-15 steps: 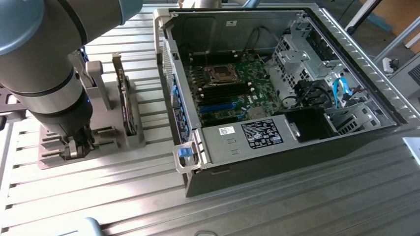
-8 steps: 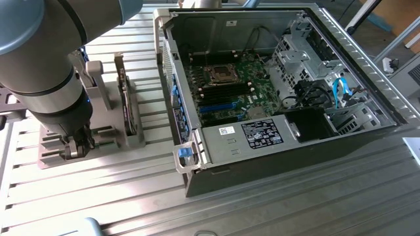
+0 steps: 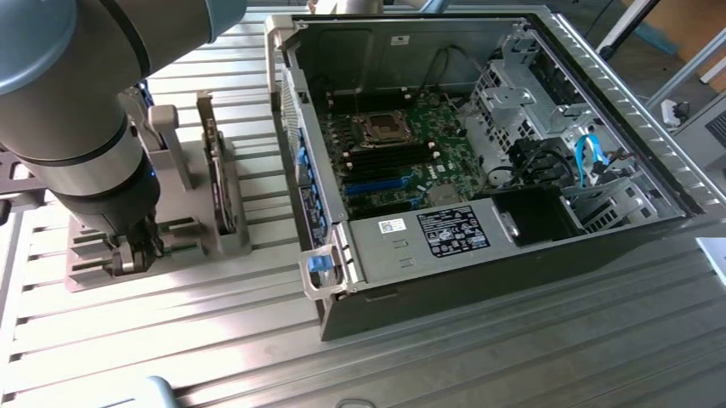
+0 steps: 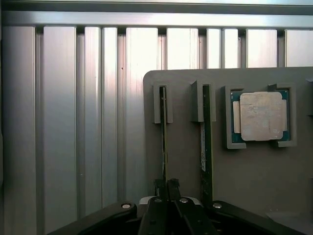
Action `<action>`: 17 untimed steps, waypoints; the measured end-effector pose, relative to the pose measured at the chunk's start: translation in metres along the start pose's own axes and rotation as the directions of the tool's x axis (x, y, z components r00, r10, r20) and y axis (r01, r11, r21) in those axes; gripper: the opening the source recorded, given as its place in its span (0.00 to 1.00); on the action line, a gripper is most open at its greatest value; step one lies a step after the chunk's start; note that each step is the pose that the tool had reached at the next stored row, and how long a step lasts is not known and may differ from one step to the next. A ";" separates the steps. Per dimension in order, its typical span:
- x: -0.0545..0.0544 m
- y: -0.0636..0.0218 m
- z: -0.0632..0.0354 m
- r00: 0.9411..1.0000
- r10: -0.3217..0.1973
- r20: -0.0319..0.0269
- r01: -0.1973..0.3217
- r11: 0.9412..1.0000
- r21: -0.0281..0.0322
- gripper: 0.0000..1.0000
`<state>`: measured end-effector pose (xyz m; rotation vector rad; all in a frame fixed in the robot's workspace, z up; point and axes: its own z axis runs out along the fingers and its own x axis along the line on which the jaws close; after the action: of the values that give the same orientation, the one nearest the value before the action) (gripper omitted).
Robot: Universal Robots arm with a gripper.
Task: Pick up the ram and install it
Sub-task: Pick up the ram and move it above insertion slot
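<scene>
The ram (image 4: 163, 142) stands on edge in a narrow slot of a gray holder (image 4: 254, 181), seen in the wrist view as a thin dark line running from the slot's end post down to the gripper (image 4: 166, 185). The two fingers (image 4: 159, 188) are drawn close together on either side of the ram's edge, pinching it while it sits in its slot. Just beside it, in the neighboring slot, a second board (image 4: 206, 147) stands on edge with a white label on its side, and next to that a square silver processor chip (image 4: 261, 116) lies flat in its own recess. In the exterior view the gripper (image 3: 134, 255) is down at the end of the holder (image 3: 85, 274) toward that view's left, with the thick gray arm (image 3: 68, 110) rising above it and a taller dark card (image 3: 212, 174) upright nearby. The holder rests on a slatted metal table (image 3: 170, 340). Toward the exterior view's right, well apart from the gripper, an open computer case (image 3: 488, 285) shows its green motherboard (image 3: 397, 166).
</scene>
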<state>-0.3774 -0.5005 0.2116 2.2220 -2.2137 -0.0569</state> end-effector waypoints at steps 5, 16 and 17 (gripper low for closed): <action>0.000 0.0001 -0.0028 1.000 0.000 0.000 0.000 1.000 0.000 0.12; 0.000 0.0004 -0.0122 1.000 0.000 0.000 0.000 1.000 0.000 0.12; 0.000 0.0004 -0.0133 1.000 0.000 0.000 0.000 1.000 0.000 0.12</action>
<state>-0.3775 -0.5006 0.2250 2.2218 -2.2135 -0.0569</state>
